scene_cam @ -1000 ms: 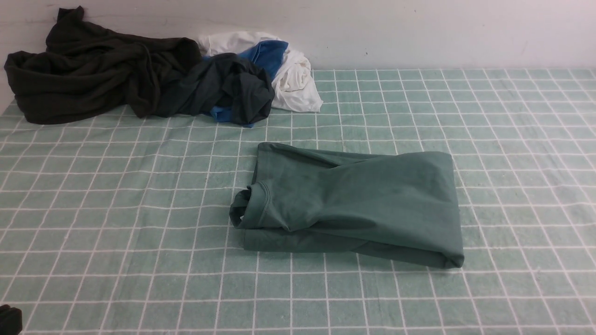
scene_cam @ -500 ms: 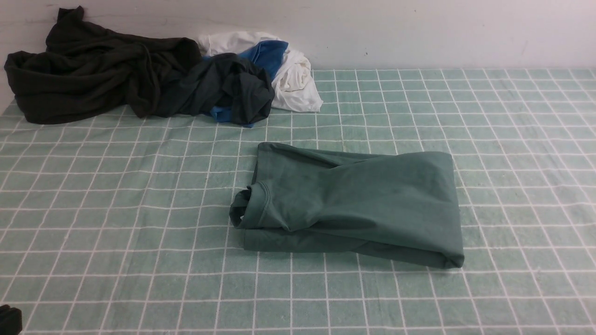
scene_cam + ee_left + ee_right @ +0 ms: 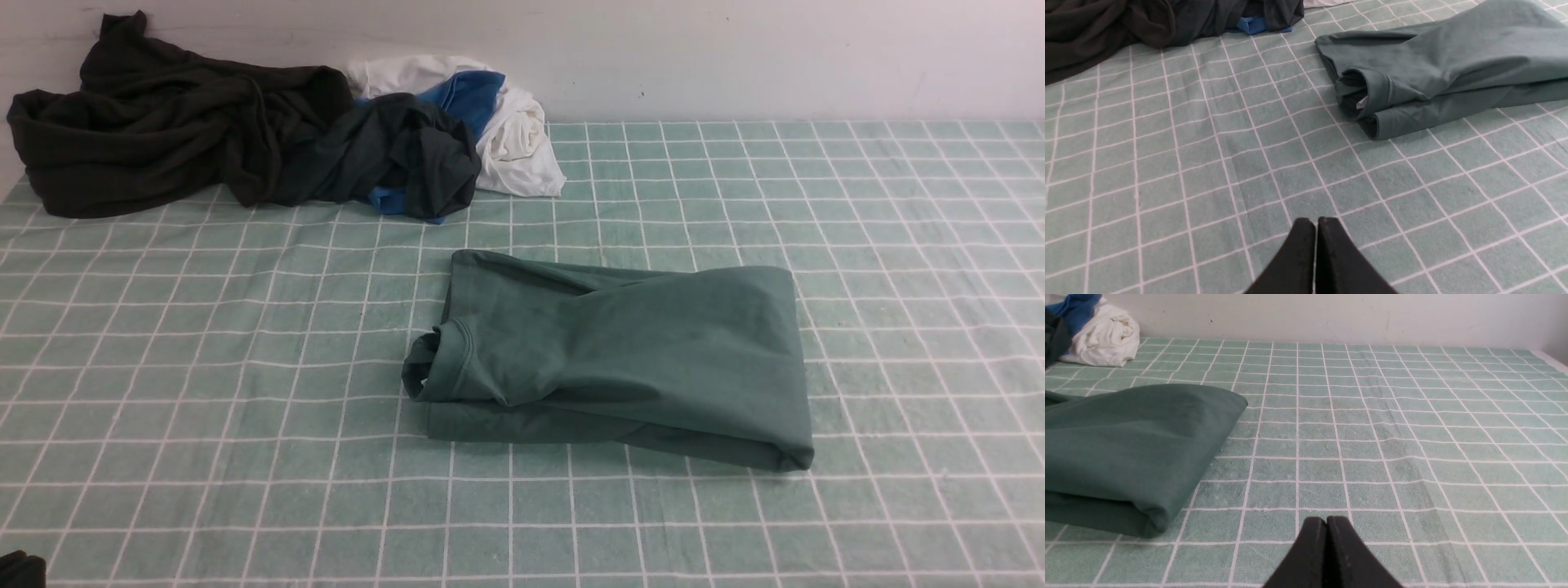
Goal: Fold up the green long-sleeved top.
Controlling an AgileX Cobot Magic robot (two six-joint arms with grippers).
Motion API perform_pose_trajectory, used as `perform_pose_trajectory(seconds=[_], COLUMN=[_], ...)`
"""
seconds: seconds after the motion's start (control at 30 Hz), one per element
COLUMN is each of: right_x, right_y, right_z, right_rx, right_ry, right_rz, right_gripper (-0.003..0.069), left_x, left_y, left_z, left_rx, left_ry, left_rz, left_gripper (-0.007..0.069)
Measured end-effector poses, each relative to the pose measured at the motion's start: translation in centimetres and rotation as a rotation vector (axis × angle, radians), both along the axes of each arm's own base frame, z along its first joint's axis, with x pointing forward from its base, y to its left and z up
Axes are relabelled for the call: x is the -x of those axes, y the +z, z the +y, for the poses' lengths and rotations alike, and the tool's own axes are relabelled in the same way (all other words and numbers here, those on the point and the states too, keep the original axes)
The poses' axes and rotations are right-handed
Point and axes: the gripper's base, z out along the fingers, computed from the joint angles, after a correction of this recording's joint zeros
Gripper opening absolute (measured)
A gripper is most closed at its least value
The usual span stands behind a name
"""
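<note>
My left gripper (image 3: 1316, 222) hangs above the checked green tablecloth (image 3: 204, 367) with its two black fingers pressed together, nothing between them, and my right gripper (image 3: 1327, 520) is the same: fingers closed tip to tip over bare cloth, gripping nothing. The green long-sleeved top (image 3: 620, 359) lies folded into a compact rectangle near the middle of the table, a little toward my right side, well clear of both my claws. Its ribbed crew neck (image 3: 1372, 87) faces my left arm, rolled slightly open so that a small white neck label (image 3: 1361, 102) peeks out of the fold. The rounded folded edge at the other end sits toward my right arm, near its camera, thick with several layers stacked on one another. The upper surface is mostly smooth, with a shallow crease running from the collar toward the far side. At the back of the table on my left, against the pale wall (image 3: 735, 57), a heap of other clothes sits apart from the top: a brownish-black garment (image 3: 147, 131) at the far left, a very dark green-black garment (image 3: 408, 155) beside it, a blue piece (image 3: 469, 94) tucked in, and a crumpled white garment (image 3: 518, 139) at the heap's right end.
</note>
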Motion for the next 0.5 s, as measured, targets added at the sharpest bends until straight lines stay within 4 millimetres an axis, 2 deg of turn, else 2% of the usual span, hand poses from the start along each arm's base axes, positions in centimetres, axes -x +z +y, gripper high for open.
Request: perform_pose_trajectory(seconds=[0.2,0.37,0.5], right_x=[0.0,0.0,0.0], right_y=[0.0,0.0,0.0], right_z=[0.0,0.0,0.0], right_rx=[0.000,0.000,0.000], right_ry=[0.000,0.000,0.000], right_rz=[0.000,0.000,0.000], right_gripper=[-0.0013,-0.0013,-0.0013], left_x=[-0.8,-2.0,-2.1], left_y=[-1.9,-6.2,-8.9], left_z=[-0.3,0.7,1.5], left_rx=[0.066,0.006,-0.007], left_ry=[0.014,0.185,0.310], left_rz=[-0.061,-0.174,-0.189], left_gripper=[-0.0003,-0.0003,-0.0003])
